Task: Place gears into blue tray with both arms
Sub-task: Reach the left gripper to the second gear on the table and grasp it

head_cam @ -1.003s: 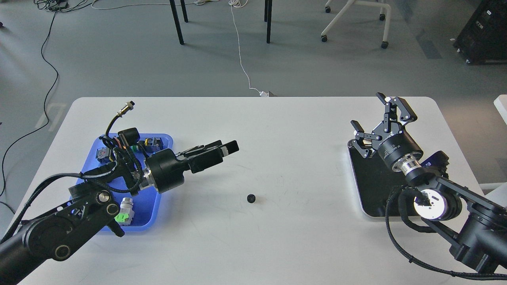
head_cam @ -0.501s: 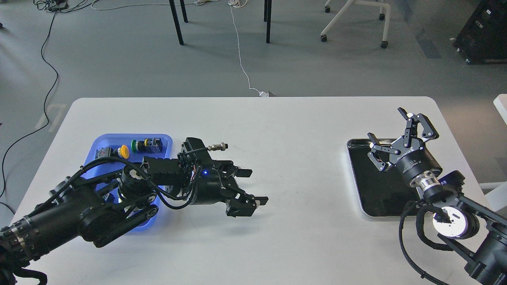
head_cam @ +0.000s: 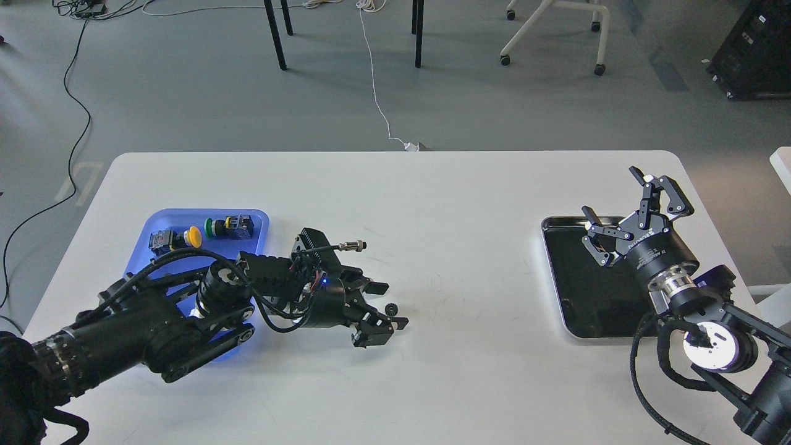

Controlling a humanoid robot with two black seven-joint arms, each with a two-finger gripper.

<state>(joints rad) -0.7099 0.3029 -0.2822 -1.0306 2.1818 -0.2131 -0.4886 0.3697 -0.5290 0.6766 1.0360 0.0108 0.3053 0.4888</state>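
Note:
One small black gear (head_cam: 390, 308) lies on the white table near the middle. My left gripper (head_cam: 389, 305) reaches in low from the left and stands open, one finger beyond the gear and one on the near side, with a gap on both sides of it. The blue tray (head_cam: 259, 217) sits at the left, partly hidden by my left arm. It holds coloured push-button switches (head_cam: 193, 235), and no gear shows in it. My right gripper (head_cam: 618, 199) hangs open and empty over the far edge of a black metal tray.
The black-bottomed, silver-rimmed tray (head_cam: 581, 296) lies at the right under my right arm. A cable connector (head_cam: 350, 246) sticks out above my left wrist. Chair and table legs stand on the floor beyond the table's far edge.
My left gripper swung down to the table and then drew back slightly, so the gear now shows between its open fingers. My right arm drifted right and toward me.

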